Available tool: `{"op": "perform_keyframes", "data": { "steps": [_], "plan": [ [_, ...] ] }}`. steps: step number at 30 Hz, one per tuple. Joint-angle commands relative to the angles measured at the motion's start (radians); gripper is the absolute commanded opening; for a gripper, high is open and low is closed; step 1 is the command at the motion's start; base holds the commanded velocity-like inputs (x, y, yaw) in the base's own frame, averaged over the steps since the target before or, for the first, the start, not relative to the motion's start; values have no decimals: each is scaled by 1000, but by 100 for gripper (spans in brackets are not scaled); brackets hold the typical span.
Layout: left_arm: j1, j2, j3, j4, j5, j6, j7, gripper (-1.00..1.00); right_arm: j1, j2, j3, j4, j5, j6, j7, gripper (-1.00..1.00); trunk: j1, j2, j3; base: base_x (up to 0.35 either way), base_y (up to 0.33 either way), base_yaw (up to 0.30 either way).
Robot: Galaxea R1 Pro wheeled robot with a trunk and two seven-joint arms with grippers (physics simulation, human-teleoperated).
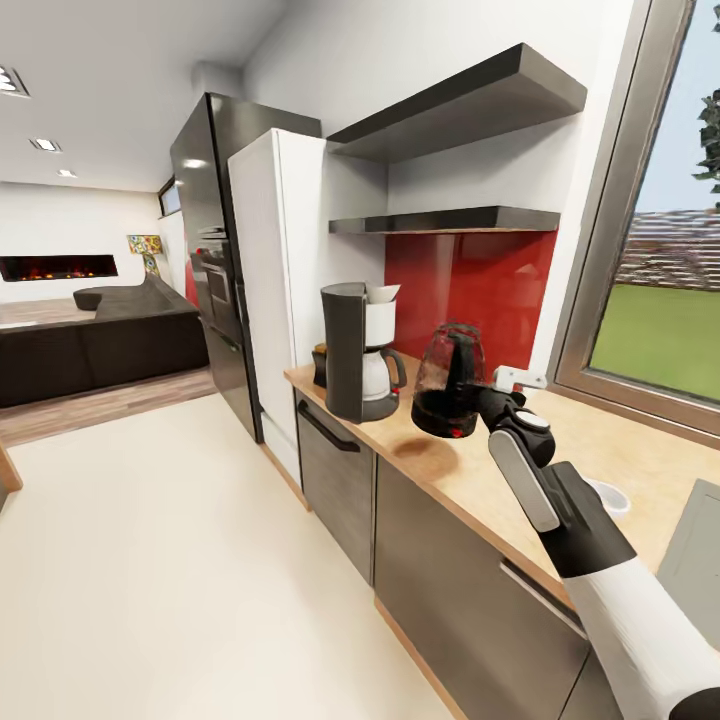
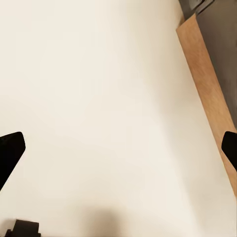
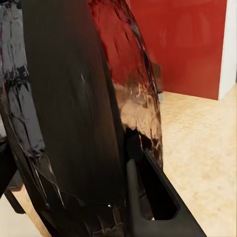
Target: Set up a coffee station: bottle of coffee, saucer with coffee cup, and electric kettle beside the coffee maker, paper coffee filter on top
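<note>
The electric kettle (image 1: 448, 381), dark and glossy with a red switch, hangs above the kitchen countertop (image 1: 470, 478), casting a shadow on it. My right gripper (image 1: 487, 400) is shut on its black handle; up close, the kettle (image 3: 74, 113) sits between the fingers (image 3: 158, 192). Left of it stands the tall coffee maker (image 1: 353, 352) with a white paper coffee filter (image 1: 382, 293) on top. The bottle of coffee (image 1: 319, 365) peeks out behind the machine's left side. A white coffee cup (image 1: 612, 497) shows partly behind my right forearm. The kitchen shelf (image 1: 450, 220) is bare. My left gripper (image 2: 118, 148) is open over the floor.
A white fridge (image 1: 270, 270) and a black oven tower (image 1: 212, 250) stand left of the counter. A red backsplash (image 1: 480, 285) and a window (image 1: 660, 310) lie behind it. A grey panel (image 1: 695, 560) sits at the counter's right. A dark sofa (image 1: 100, 345) is far left, beyond cream floor.
</note>
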Motion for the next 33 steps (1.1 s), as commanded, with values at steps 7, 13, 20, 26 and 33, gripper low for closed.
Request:
{"op": "perform_keyframes", "data": {
  "steps": [7,13,20,26,33],
  "plan": [
    [-1,6,9,3,-1,-1,-6,100,-2,0,3,1,-4,1,-11,-100,0,-1,-1,111,0,0],
    [-1,7,9,3,-1,-1,-6,100,-2,0,3,1,-4,1,-11,-100,0,-1,-1,118,0,0],
    [-1,7,9,3,-1,-1,-6,100,-2,0,3,1,-4,1,-11,-100,0,-1,-1,41,0,0],
    [-1,7,9,3,-1,-1,-6,100,-2,0,2,1,-4,1,-18,-100,0,-1,-1,6,0,0],
    [-1,7,9,3,-1,-1,-6,100,-3,0,3,1,-4,2,-57,-100,0,-1,-1,0,0,0]
  ]
}}
